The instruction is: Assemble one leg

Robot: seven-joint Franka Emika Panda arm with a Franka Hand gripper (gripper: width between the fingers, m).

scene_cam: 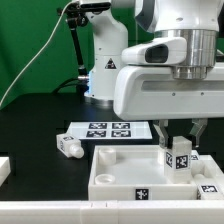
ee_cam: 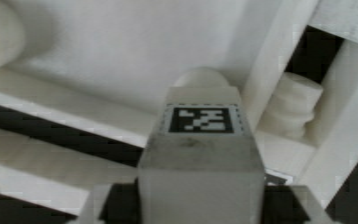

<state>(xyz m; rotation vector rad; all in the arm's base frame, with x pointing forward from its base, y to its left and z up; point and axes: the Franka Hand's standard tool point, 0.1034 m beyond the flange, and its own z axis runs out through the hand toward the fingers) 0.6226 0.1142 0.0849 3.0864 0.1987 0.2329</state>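
Note:
My gripper [scene_cam: 179, 138] is shut on a leg [scene_cam: 179, 158], a chunky white peg with a black-and-white tag. It holds the leg upright at the right corner of the large white tray-like panel [scene_cam: 115, 165]. I cannot tell whether the leg's lower end touches the panel. In the wrist view the held leg [ee_cam: 202, 135] fills the middle between the fingers [ee_cam: 119, 205] of my gripper [ee_cam: 202, 202], with the panel's rim [ee_cam: 274, 60] beyond it. A second leg [scene_cam: 68, 146] lies loose on the black table at the exterior view's left.
The marker board [scene_cam: 105, 130] lies behind the panel, near the robot base [scene_cam: 103, 70]. Another white tagged part [scene_cam: 207, 161] sits just right of the held leg. A white block [scene_cam: 4, 170] is at the left edge, and a white bar [scene_cam: 60, 212] runs along the front.

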